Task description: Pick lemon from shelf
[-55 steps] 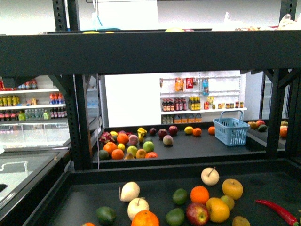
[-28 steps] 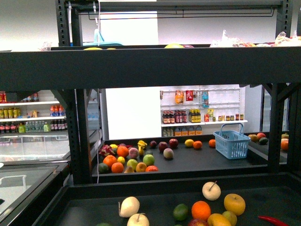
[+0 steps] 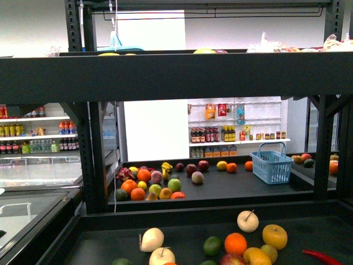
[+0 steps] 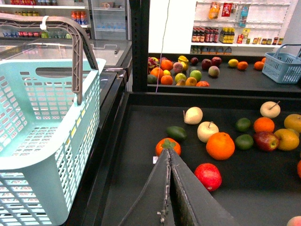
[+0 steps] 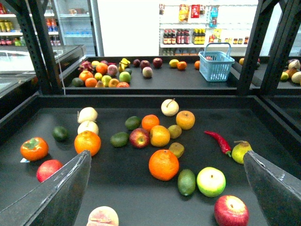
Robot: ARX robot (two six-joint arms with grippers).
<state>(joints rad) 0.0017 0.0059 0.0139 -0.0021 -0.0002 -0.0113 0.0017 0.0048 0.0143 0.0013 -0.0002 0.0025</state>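
Front view shows neither arm, only the shelf and the lemon cut off at the lower edge of the worktop. Right wrist view shows the whole lemon touching a red apple, with the right tool spread wide and empty, well short of it. Left wrist view alone shows a teal basket beside the deck and the left tool pressed closed on nothing; the lemon lies far across.
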